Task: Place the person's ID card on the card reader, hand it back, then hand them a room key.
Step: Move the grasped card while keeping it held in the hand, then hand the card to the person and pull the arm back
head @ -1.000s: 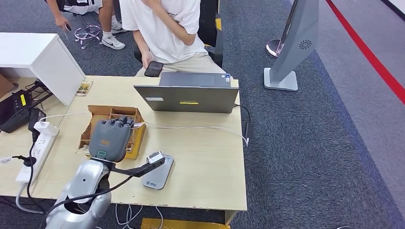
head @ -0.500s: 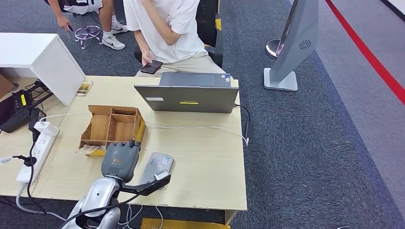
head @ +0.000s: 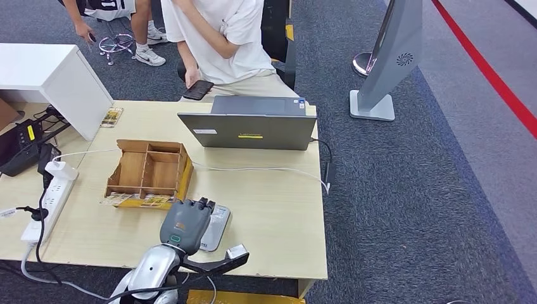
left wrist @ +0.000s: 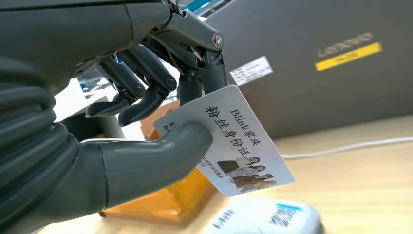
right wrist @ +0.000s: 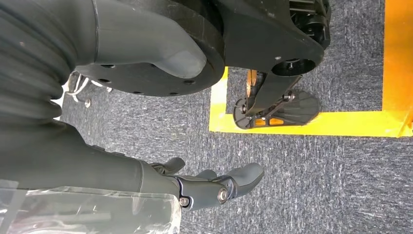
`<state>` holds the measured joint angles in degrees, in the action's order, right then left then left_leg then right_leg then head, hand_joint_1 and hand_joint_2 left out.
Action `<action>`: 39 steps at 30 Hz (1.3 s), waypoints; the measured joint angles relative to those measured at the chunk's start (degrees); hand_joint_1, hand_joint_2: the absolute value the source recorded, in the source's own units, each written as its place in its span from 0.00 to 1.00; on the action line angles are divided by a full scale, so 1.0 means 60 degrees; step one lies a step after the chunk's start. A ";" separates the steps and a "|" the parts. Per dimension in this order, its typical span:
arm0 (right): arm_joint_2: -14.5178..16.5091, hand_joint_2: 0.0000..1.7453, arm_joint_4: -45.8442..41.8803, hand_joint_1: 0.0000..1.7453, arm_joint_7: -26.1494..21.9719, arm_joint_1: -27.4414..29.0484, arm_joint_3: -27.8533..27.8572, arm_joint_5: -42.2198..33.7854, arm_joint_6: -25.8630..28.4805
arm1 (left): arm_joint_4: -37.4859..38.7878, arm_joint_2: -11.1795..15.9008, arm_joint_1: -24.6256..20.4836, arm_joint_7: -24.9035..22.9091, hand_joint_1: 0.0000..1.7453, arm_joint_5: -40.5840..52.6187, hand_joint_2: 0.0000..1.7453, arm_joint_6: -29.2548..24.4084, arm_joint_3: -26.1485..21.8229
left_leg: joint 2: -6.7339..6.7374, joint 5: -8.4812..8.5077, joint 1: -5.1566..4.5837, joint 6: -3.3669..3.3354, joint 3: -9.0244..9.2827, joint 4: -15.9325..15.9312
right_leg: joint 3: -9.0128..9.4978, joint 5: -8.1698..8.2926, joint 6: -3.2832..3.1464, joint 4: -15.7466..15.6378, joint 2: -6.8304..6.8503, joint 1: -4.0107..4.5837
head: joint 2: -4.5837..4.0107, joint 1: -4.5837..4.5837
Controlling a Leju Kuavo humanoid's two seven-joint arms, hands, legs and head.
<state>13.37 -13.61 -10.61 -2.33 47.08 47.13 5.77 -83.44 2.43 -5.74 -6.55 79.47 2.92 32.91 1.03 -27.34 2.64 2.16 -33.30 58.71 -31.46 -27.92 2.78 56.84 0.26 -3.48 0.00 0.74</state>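
Note:
My left hand (head: 185,223) hovers over the grey card reader (head: 214,227) near the table's front edge. In the left wrist view the thumb (left wrist: 160,151) and a finger pinch a white ID card (left wrist: 234,141) with black characters and small portraits; the card hangs tilted just above the reader (left wrist: 265,218). My right hand (right wrist: 214,187) hangs over the carpet floor, fingers loosely apart, holding nothing. A person in a white shirt (head: 225,35) sits behind the table holding a phone (head: 198,90).
A wooden divided box (head: 150,172) sits left of the reader, with cards lying along its front edge. A closed-back laptop (head: 248,130) stands at the table's far side, its white cable crossing the top. A power strip (head: 45,200) lies at the left.
My left hand has come back from over the wooden box toward the front edge and to the right, ending over the card reader.

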 joint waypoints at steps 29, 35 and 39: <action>0.0001 1.00 0.0023 0.00 0.0308 -0.0035 0.0014 0.0188 0.0000 | -0.1049 0.0252 -0.1523 -0.0623 1.00 -0.0008 1.00 -0.0436 -0.0828 | -0.0021 0.0033 0.0001 -0.0013 -0.0008 0.0000 | 0.0005 0.0021 0.0004 0.0005 0.0022 0.0002 | 0.0000 0.0000; 0.0001 1.00 0.0052 0.00 0.0352 -0.0043 0.0015 0.0343 0.0000 | -0.1058 0.0843 -0.3615 -0.0329 1.00 -0.0266 1.00 -0.0581 -0.2078 | -0.0020 0.0050 0.0011 -0.0004 -0.0010 0.0000 | 0.0000 0.0030 0.0001 0.0009 0.0019 0.0011 | 0.0000 0.0002; -0.0080 1.00 0.0066 0.00 -0.0016 0.0056 -0.0006 0.0620 0.0009 | -0.0523 0.1293 -0.4516 -0.0044 1.00 -0.0248 1.00 -0.0860 -0.2819 | -0.0012 0.0051 0.0012 -0.0005 -0.0007 0.0000 | -0.0003 0.0034 -0.0005 0.0008 0.0011 0.0013 | 0.0000 0.0001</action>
<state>12.89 -13.22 -10.70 -1.99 47.04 50.85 5.82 -86.58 10.19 -32.83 -6.81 77.99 -2.24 16.00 0.96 -27.03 2.72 2.13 -33.34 58.71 -31.48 -27.72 2.75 56.89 0.33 -3.40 0.00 0.75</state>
